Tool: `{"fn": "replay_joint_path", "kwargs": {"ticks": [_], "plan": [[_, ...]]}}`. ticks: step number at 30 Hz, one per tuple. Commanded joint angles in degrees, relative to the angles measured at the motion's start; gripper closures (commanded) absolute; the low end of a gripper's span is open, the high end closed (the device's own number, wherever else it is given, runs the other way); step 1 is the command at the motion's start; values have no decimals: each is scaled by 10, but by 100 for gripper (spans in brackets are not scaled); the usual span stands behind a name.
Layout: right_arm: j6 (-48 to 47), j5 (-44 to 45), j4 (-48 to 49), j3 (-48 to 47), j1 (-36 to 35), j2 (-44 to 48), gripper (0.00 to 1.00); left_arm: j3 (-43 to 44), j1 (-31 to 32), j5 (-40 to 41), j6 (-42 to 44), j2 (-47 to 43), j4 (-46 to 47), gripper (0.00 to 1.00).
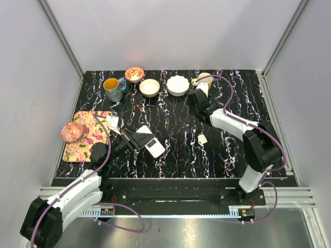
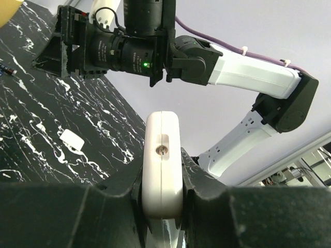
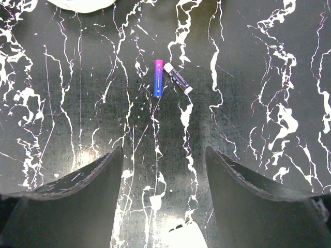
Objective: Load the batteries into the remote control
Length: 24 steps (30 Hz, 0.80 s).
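Ahead of parted right fingers [image 3: 67, 206], two batteries [image 3: 159, 78], tabletop [image 3: 258, 103] open all around.

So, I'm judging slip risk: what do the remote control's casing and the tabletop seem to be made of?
The remote control: smooth white moulded plastic, apparently; rounded edge, recessed screw. The tabletop: black with white veining, slightly glossy; marble or a printed laminate, cannot tell which.
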State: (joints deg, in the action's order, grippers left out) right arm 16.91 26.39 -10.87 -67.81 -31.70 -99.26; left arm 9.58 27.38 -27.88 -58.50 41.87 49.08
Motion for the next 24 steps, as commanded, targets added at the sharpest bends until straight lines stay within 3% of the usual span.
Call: {"fn": "replay_joint_path", "kwargs": {"ticks": [1,6,8,11,18,24], "plan": [[6,1,27,10,4,32,30,-7,-3,-29,-9,11,103,100],[23,14,13,6,26,33,30,2,-3,-14,-12,8,56,100],[62,0,-14,-10,48,26,32,17,-3,12,14,-10,-54,100],[83,-60,-21,-25,98,9,43,39,-3,62,42,-35,-172,100],[24,-97,6,-83,109,-67,52,51,0,64,46,-26,-187,100],[-15,-107,2,-128,109,-123,48,80,14,66,79,-11,-236,100]]}}
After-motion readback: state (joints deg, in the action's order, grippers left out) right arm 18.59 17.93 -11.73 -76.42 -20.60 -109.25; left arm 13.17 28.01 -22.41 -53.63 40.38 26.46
